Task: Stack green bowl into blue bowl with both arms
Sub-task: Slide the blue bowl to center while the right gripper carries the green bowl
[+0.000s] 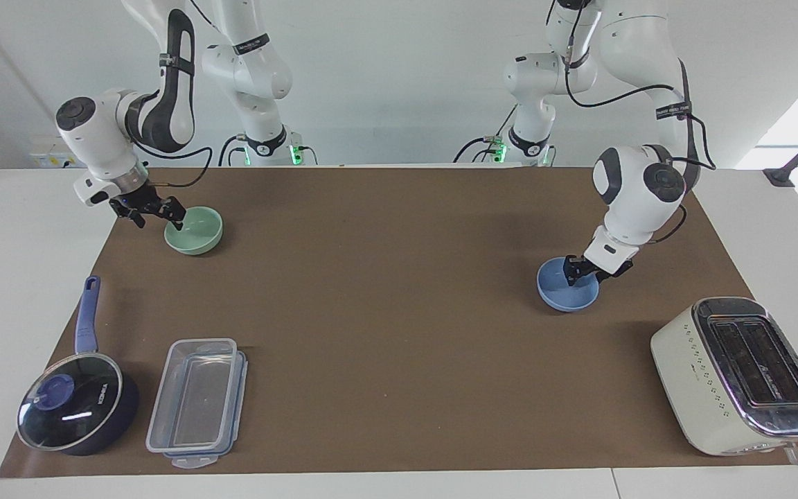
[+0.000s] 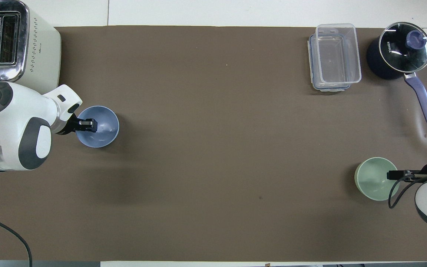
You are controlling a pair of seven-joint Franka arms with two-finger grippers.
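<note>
Green bowl (image 1: pixel 193 231), a small pale mint-green round one that looks rigid, light and smooth (so probably slippery), sits on the brown tabletop (image 1: pixel 385 312) toward the right arm's end; its rim is likely the only hold. The right gripper (image 1: pixel 156 211) straddles that rim with fingers wide. The left gripper (image 1: pixel 579 270), wrist angled steeply down, reaches into the matching light periwinkle-blue bowl (image 1: pixel 565 294) at the left arm's end; whether its fingers pinch the rim I cannot tell.

Two white jointed arms (image 1: pixel 638 197) with dark grey bands, black cables, black end effectors
</note>
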